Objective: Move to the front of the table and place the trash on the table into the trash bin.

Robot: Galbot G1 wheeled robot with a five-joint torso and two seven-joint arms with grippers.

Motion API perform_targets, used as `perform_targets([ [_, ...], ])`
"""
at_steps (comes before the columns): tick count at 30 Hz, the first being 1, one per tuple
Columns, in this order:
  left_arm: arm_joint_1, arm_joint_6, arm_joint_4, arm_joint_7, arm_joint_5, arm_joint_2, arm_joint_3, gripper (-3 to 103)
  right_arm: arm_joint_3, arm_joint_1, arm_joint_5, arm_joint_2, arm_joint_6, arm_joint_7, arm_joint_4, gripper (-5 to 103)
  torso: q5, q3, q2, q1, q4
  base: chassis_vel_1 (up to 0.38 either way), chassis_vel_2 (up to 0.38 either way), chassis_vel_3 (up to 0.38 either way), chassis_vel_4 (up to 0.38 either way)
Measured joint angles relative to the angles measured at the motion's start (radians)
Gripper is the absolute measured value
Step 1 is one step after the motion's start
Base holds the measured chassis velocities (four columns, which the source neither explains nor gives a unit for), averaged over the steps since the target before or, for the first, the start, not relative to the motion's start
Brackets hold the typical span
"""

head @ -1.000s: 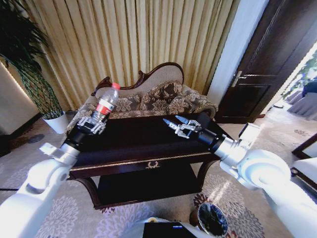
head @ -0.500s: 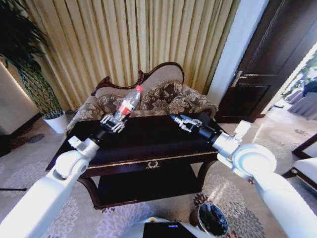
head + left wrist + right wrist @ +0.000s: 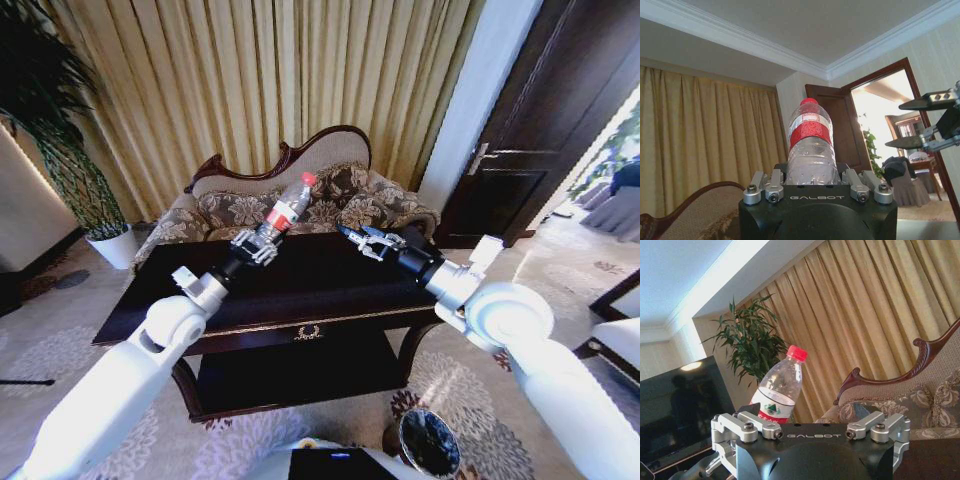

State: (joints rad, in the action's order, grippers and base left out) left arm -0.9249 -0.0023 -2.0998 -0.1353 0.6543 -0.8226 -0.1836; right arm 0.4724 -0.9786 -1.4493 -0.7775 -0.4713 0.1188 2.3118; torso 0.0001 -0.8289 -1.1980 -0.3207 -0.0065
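My left gripper (image 3: 262,244) is shut on the lower body of a clear plastic bottle (image 3: 286,209) with a red label and red cap. It holds the bottle tilted above the back middle of the dark glossy table (image 3: 300,292). In the left wrist view the bottle (image 3: 810,142) stands straight up out of the left gripper (image 3: 812,186). My right gripper (image 3: 358,238) hangs open over the table's back right part, a short way from the bottle, with nothing between its fingers. The right wrist view shows the bottle (image 3: 780,389) close ahead. The trash bin (image 3: 430,441) stands on the carpet at the table's front right.
A floral sofa (image 3: 330,200) with a carved back stands right behind the table, before tall gold curtains. A potted plant (image 3: 70,160) stands at the far left and a dark door (image 3: 540,130) at the right. The table's lower shelf (image 3: 290,375) faces me.
My left arm has swung right over the table, carrying the bottle toward the right gripper. The right gripper has shifted slightly toward the back of the table and stays open.
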Motion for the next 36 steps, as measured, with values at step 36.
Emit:
perform_targets([
  [36,0.2,-0.065,0.23,-0.148,-0.101,-0.09,0.174,44,-0.123,0.122,0.098,0.052,0.067,0.0,-0.282,100,0.0,0.0,0.0,0.0,0.0,0.0,0.0,0.0,0.0],
])
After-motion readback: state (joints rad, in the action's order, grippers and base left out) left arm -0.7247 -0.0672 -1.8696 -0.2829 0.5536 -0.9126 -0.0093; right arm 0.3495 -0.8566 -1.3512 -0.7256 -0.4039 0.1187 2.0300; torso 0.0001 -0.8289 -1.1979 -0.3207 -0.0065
